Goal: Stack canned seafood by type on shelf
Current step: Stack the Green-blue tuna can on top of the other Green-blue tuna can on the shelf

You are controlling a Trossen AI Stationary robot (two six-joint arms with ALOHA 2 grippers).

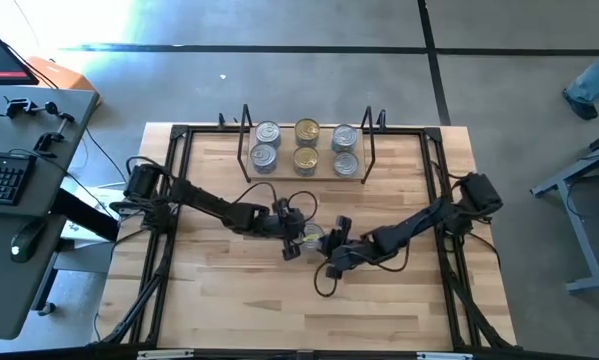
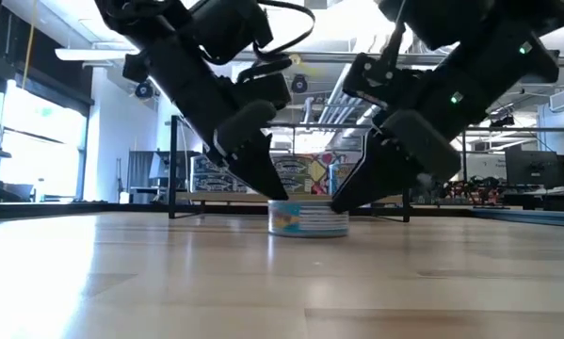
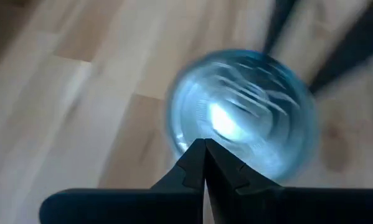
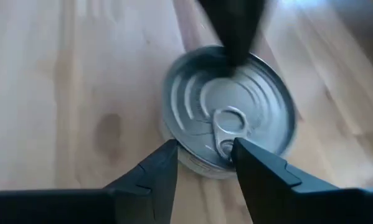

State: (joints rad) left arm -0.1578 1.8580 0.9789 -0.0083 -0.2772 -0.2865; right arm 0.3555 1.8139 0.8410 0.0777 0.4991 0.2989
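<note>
One silver-lidded tin with a blue-banded label (image 1: 310, 237) (image 2: 308, 219) sits flat on the table's middle, pull tab up (image 4: 228, 121). My left gripper (image 1: 295, 240) (image 2: 274, 193) (image 3: 205, 144) is shut at its left side. My right gripper (image 1: 331, 248) (image 2: 343, 200) (image 4: 205, 152) is open at its right side, one finger over the lid by the tab, the other outside the rim. The shelf (image 1: 285, 148) stands at the far edge and carries six tins in two rows: silver (image 1: 267, 133), gold (image 1: 307, 130), silver (image 1: 344, 137). My left gripper touches the tin's lid at its left rim (image 2: 280, 201) with the shut fingertips, slanting down from the table's left. The tin stays flat on the table. My right gripper hangs over the tin's right rim (image 4: 248, 155), slanting down from the right; whether it touches, I cannot tell.
Black rails (image 1: 174, 180) frame the table top on the left, right and far sides. Bare wood lies near and to both sides of the tin. A desk with a keyboard (image 1: 4, 178) stands off the table's left. Cables (image 1: 301, 205) loop above the left wrist.
</note>
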